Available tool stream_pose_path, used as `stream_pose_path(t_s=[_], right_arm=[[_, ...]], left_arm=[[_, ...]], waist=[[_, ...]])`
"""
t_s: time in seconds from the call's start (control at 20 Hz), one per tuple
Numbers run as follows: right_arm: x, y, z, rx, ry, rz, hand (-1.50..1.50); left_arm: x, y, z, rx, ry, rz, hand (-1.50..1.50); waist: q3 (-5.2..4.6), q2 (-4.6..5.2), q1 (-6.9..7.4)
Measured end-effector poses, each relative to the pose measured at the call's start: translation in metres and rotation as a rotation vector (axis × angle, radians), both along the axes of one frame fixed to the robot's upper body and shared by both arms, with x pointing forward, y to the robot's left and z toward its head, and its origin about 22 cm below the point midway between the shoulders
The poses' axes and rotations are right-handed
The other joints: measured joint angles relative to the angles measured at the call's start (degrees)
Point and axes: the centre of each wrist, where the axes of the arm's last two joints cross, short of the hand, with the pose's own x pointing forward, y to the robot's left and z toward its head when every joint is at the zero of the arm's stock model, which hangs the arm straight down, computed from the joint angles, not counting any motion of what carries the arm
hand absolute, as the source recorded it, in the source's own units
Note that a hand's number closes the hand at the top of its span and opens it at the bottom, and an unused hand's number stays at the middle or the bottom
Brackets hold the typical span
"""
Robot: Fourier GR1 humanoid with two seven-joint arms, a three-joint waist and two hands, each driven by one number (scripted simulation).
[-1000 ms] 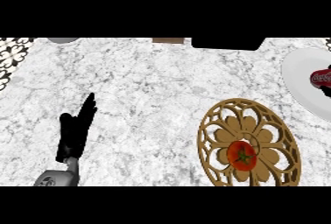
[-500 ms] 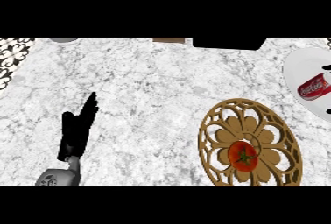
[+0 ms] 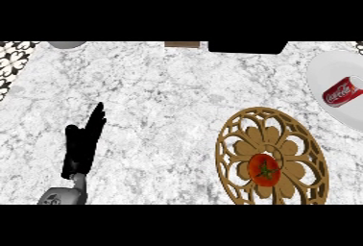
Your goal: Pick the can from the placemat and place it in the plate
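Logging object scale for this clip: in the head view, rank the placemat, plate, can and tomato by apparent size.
1. Brown openwork round placemat.
2. White round plate, cut off at the view's edge, so unsure.
3. Red drink can and red tomato look alike; unranked.

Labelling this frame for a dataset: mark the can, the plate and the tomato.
can [image 3: 343,91], head view, on its red side wall.
plate [image 3: 326,72], head view, on bare white surface beside the can.
tomato [image 3: 264,170], head view, on its red top by the stem.

Red tomato, grey-veined marble counter, black block at far edge
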Motion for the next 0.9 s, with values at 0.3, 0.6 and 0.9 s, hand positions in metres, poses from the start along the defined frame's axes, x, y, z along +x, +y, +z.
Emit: stream_pose_path(t_s=[0.3, 0.6, 0.9], right_arm=[[-0.016, -0.014, -0.003, 0.139, 0.002, -0.034, -1.5], [-0.022, -0.018, -0.007, 0.171, -0.007, -0.033, -1.5], [-0.024, -0.017, -0.015, 0.166, -0.016, -0.03, -1.5]], left_arm=[[0.001, -0.002, 0.002, -0.004, -0.002, -0.004, 0.0], [0.005, -0.003, 0.005, -0.004, -0.006, -0.008, 0.0], [0.004, -0.002, 0.004, -0.003, -0.005, -0.003, 0.0]], waist=[[0.03, 0.1, 0.13], [0.1, 0.17, 0.23], [0.07, 0.14, 0.31]])
